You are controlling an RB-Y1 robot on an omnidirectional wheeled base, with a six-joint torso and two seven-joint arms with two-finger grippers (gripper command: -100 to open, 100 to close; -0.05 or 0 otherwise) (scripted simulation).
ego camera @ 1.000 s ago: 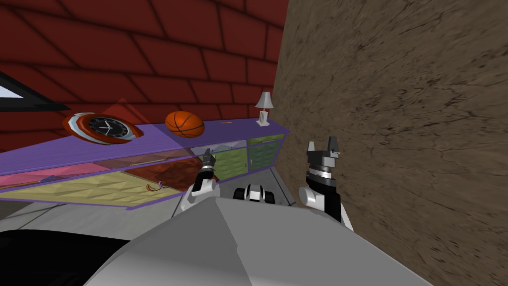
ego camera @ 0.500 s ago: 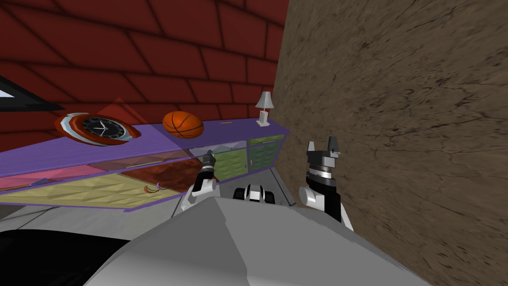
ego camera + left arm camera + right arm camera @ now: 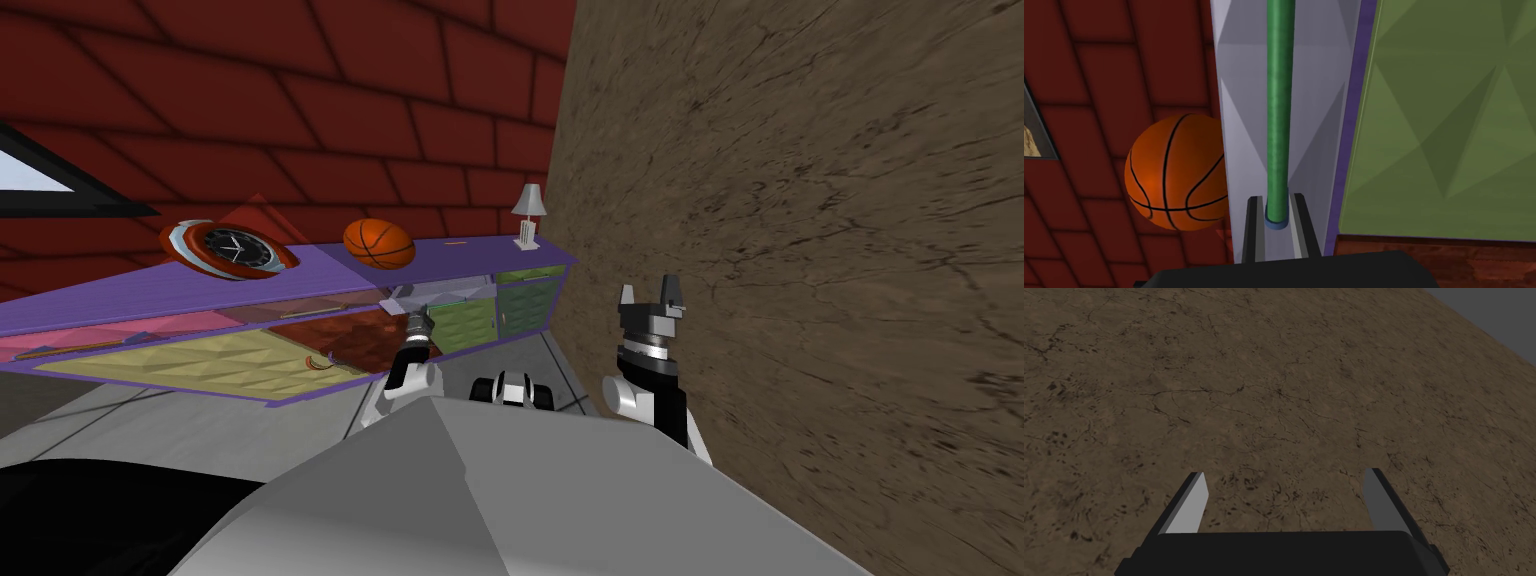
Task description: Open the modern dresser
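The long purple dresser (image 3: 300, 275) stands against the red brick wall, with yellow, pink, brown and green fronts. My left gripper (image 3: 418, 322) is at its pale grey drawer front (image 3: 1239, 75). Its fingers (image 3: 1254, 222) are shut on the lower end of that front's green bar handle (image 3: 1280, 100), one finger on each side. A green panelled door (image 3: 1449, 125) lies right beside the drawer front. My right gripper (image 3: 650, 295) is raised near the brown wall, open, with nothing between its fingers (image 3: 1191, 500).
On the dresser top sit a basketball (image 3: 379, 243), a red-rimmed clock (image 3: 230, 250) and a small white lamp (image 3: 528, 212). The rough brown wall (image 3: 800, 250) runs close along my right side. Grey floor (image 3: 200, 430) lies before the dresser.
My left gripper has pulled the pale grey drawer out a little by the green handle. The head view has shifted a little, so I have moved slightly. The right arm is unchanged.
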